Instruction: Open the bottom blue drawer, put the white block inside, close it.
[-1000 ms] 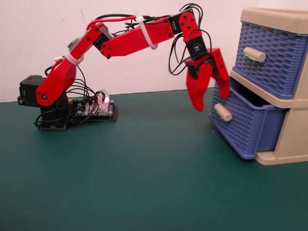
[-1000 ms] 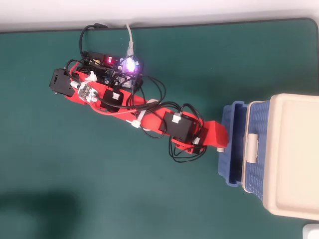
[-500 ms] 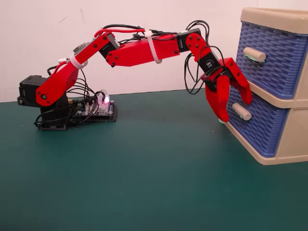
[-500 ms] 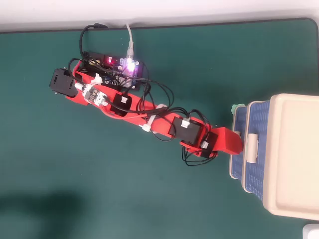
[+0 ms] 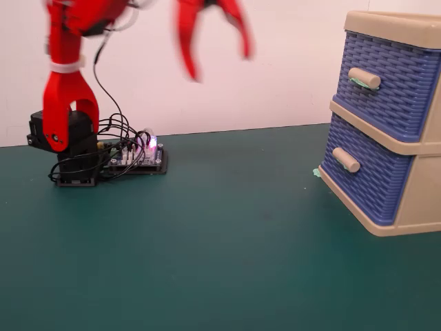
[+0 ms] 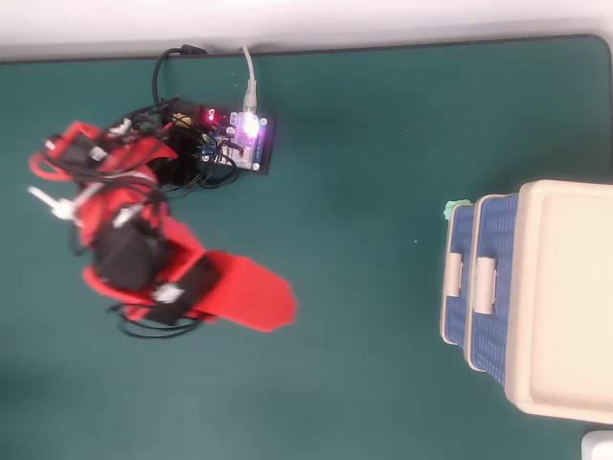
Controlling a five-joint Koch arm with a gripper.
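The bottom blue drawer [image 5: 368,185] sits pushed flush into the beige cabinet [image 5: 417,207], its plain peg handle [image 5: 346,160] sticking out. From above, the bottom blue drawer's front [image 6: 458,278] lines up just under the upper one. The white block is hidden in both views. My red gripper [image 5: 219,65] is blurred, raised high near the top of the fixed view and far left of the cabinet. Its two fingers [image 5: 187,41] are spread apart with nothing between them. In the overhead view the gripper [image 6: 259,299] hangs over the mat, well clear of the drawers.
The upper blue drawer [image 5: 386,89] is closed too. A small green scrap [image 5: 317,172] lies on the mat by the cabinet's corner. The lit controller board [image 5: 141,155] with cables sits beside the arm's base [image 5: 65,148]. A white object [image 6: 599,446] pokes in at the overhead view's lower right.
The bottom drawer went from pulled out to fully shut under my gripper's push. Since then the arm has swung up and back, far from the cabinet.
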